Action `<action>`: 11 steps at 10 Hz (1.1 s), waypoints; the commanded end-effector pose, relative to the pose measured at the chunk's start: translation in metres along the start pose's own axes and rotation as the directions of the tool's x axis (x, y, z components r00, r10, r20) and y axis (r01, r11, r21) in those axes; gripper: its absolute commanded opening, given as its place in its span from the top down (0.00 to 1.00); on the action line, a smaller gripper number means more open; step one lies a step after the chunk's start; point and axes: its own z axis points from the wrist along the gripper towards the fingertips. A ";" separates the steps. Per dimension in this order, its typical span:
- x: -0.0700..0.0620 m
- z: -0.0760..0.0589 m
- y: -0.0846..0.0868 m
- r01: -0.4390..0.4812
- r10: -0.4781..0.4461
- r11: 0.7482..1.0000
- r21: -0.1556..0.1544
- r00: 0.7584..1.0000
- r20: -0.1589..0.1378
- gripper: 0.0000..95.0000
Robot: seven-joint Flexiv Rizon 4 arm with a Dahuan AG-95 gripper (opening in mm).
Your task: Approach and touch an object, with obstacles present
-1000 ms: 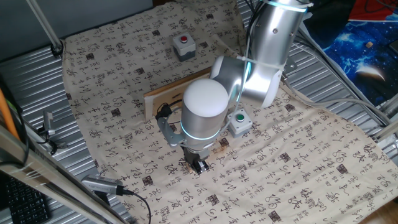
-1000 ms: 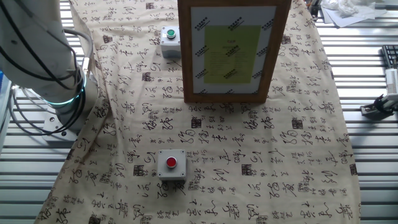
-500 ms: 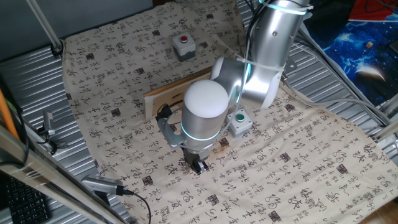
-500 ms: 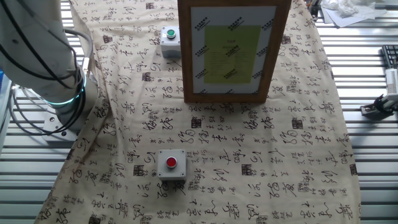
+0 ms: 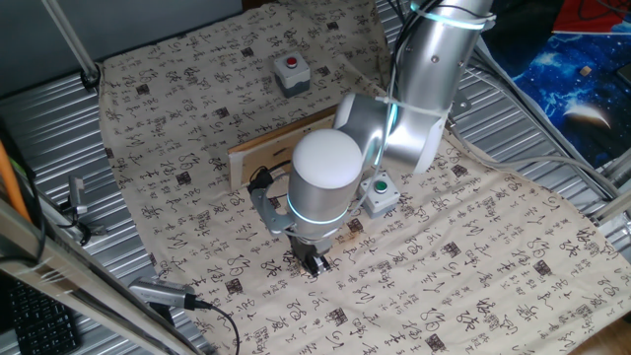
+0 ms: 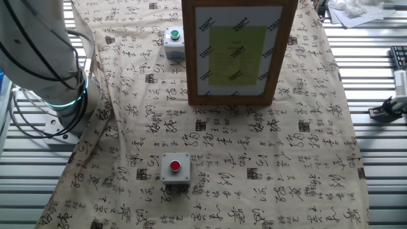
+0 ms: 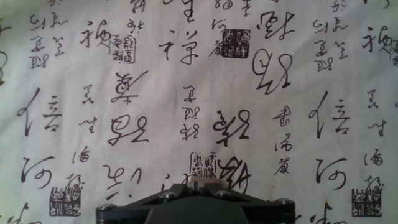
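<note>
Hovering low over the cloth (image 5: 177, 138), the gripper (image 5: 315, 262) sits just in front of the board (image 5: 258, 150), green button (image 5: 379, 187) near, red button (image 5: 290, 66) beyond. I'd lift clear before crossing.

From the other side the board (image 6: 238, 51) stands upright, holding a yellow sheet, print too small to read.

The hand camera shows calligraphy only; fingers apparently pressed together.

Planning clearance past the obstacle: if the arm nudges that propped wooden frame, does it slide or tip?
Probably tips: the wooden frame stands near upright on one edge, apparently held only by a rear prop. It looks stiff and light. The cloth beneath may bunch, so a low push could catch rather than slide.
</note>
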 end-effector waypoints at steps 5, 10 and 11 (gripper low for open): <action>0.000 0.001 0.000 0.002 -0.002 1.000 0.003 1.000 0.003 1.00; 0.000 0.004 0.000 -0.002 0.002 1.000 0.001 1.000 0.013 1.00; 0.000 0.004 0.000 -0.002 0.002 1.000 0.001 1.000 0.012 1.00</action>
